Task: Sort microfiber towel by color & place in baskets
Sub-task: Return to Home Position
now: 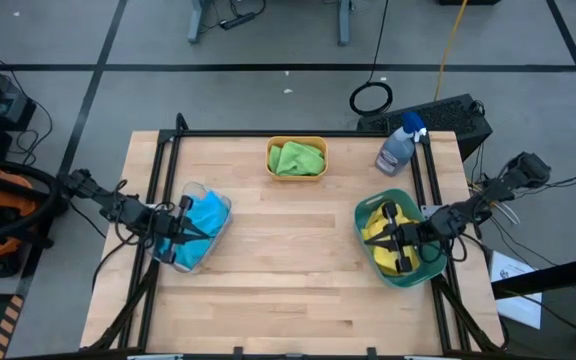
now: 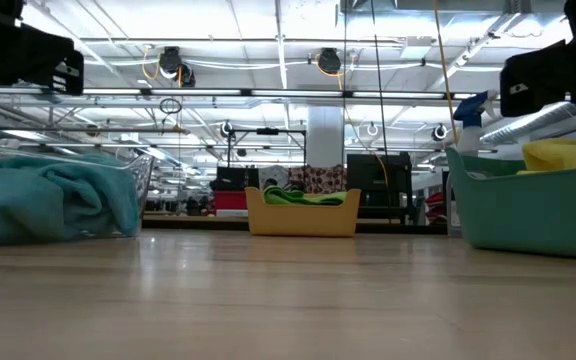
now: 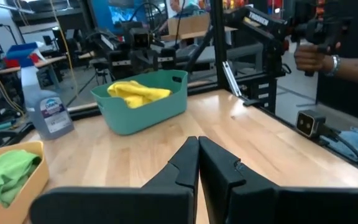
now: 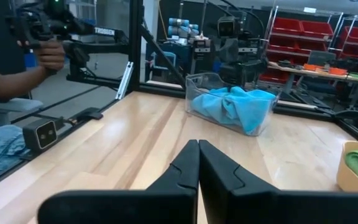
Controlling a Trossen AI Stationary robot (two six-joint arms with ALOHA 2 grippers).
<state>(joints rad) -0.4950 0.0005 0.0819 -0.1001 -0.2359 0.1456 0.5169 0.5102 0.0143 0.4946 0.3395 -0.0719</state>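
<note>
spray bottle (image 1: pixel 400 146): blue head, upright near bench (image 1: pixel 288 270) far right corner | black cable coil (image 1: pixel 371 98): on floor beyond bench | person's hand (image 4: pixel 48 55): holding dark device beside bench | small camera box (image 4: pixel 42 134): at bench edge | red bins (image 4: pixel 303 34): on shelves behind

The left basket (image 1: pixel 190 266) sits at the worktop's (image 1: pixel 288 270) left edge, the middle basket (image 1: pixel 271 160) at its far edge, and the right basket (image 1: pixel 413 278) near its right edge. Towels (image 1: pixel 206 212) lie inside each. The spray bottle (image 1: pixel 398 147) stands behind the right basket, at the far right corner.
</note>
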